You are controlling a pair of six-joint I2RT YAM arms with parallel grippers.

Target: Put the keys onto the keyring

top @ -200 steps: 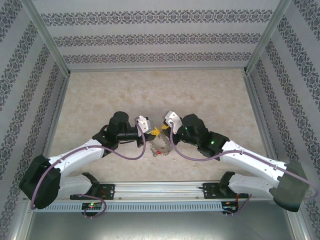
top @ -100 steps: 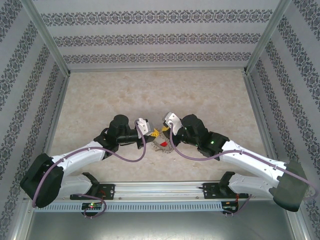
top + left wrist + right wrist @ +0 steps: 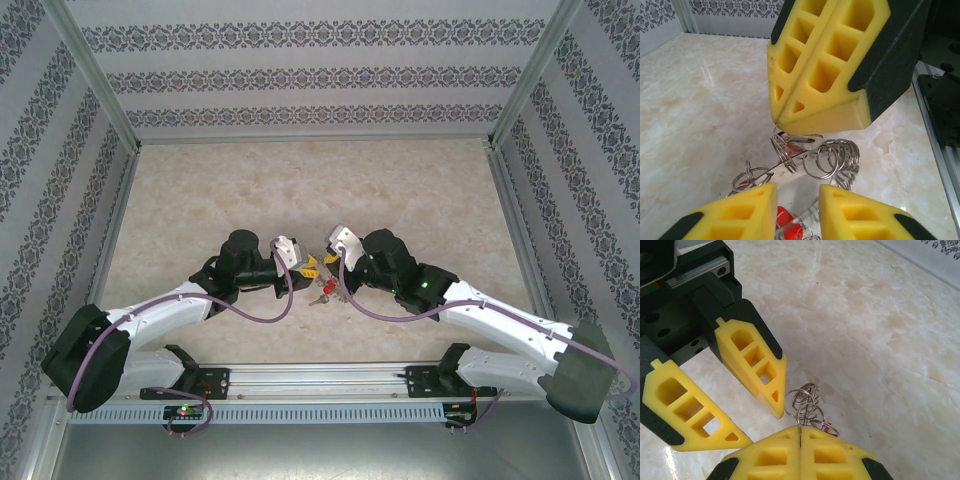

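The right gripper (image 3: 778, 119) is clenched on one wire loop of the keyring (image 3: 829, 158), which hangs between both arms' fingertips over the table's (image 3: 700, 100) near middle. The left gripper (image 3: 797, 192) is released, its jaws apart. A red-headed key (image 3: 786, 223) lies in line with their gap, nearest that arm.

Marble tabletop (image 3: 400, 190) (patterned walls (image 3: 300, 75) around)

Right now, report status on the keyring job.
Left gripper open. Right gripper shut on a loop of the keyring. Red key beneath the left gripper's gap. Grippers crowd each other, tip to tip.
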